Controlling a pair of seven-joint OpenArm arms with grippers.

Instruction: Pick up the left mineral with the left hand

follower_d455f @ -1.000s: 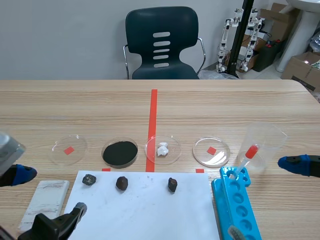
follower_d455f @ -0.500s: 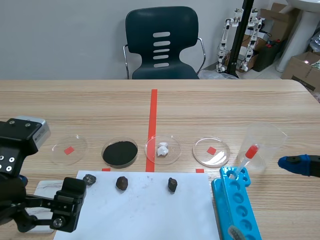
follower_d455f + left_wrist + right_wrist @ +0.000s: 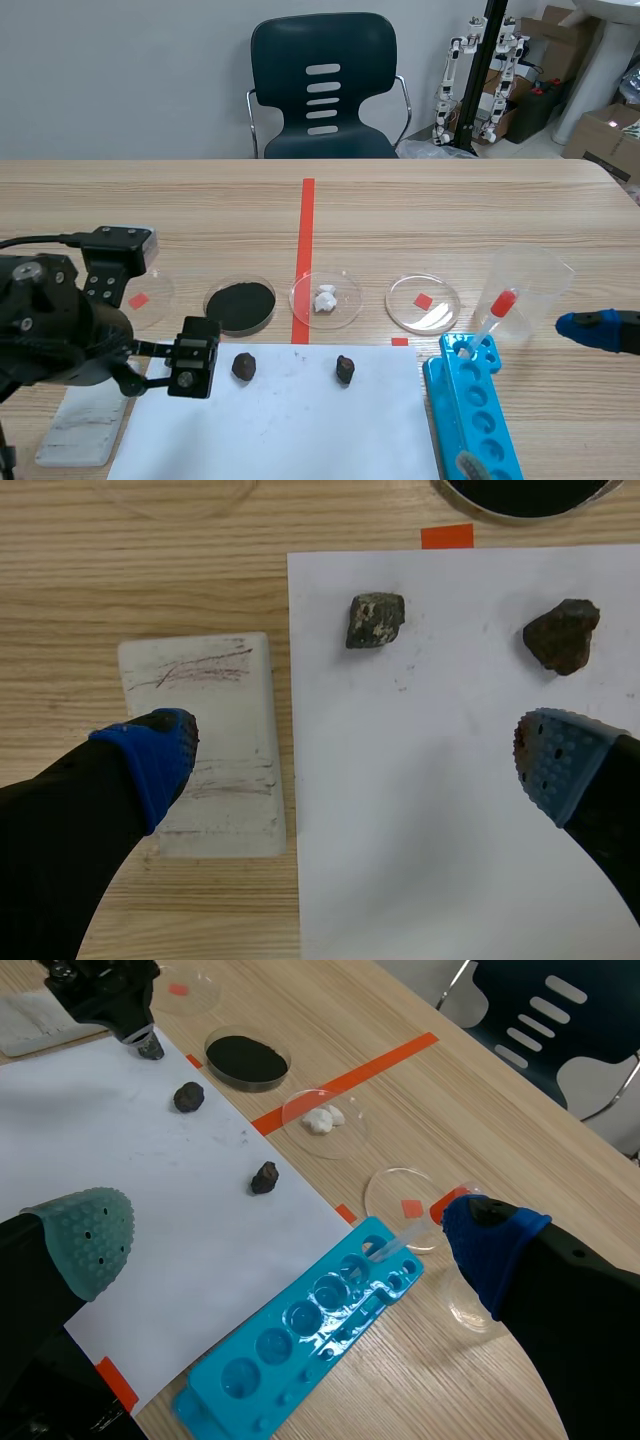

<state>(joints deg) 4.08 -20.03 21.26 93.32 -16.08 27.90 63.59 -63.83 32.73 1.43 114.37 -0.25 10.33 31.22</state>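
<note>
The left mineral [image 3: 376, 619], a small dark speckled stone, lies near the corner of the white paper [image 3: 450, 830], just ahead of my left gripper [image 3: 355, 765]. That gripper is open and hovers over the paper's edge, with the stone ahead of the gap between its fingers. In the scene view the left gripper [image 3: 190, 358] hides this stone. From the right wrist view the left mineral [image 3: 150, 1048] peeks out under the left arm [image 3: 100, 990]. My right gripper [image 3: 288, 1240] is open and holds nothing, off to the right [image 3: 590, 328].
Two more dark stones, the middle [image 3: 243, 366] and the right [image 3: 345, 369], lie on the paper. A white streak block [image 3: 210, 750] sits beside the paper. Behind are a black powder dish [image 3: 240, 305] and further petri dishes [image 3: 326, 298]. A blue rack [image 3: 475, 420] and a beaker [image 3: 525, 290] stand right.
My left arm has come up from the lower left corner and moved toward the paper; its gripper now covers the left mineral in the scene view. The right arm stays put.
</note>
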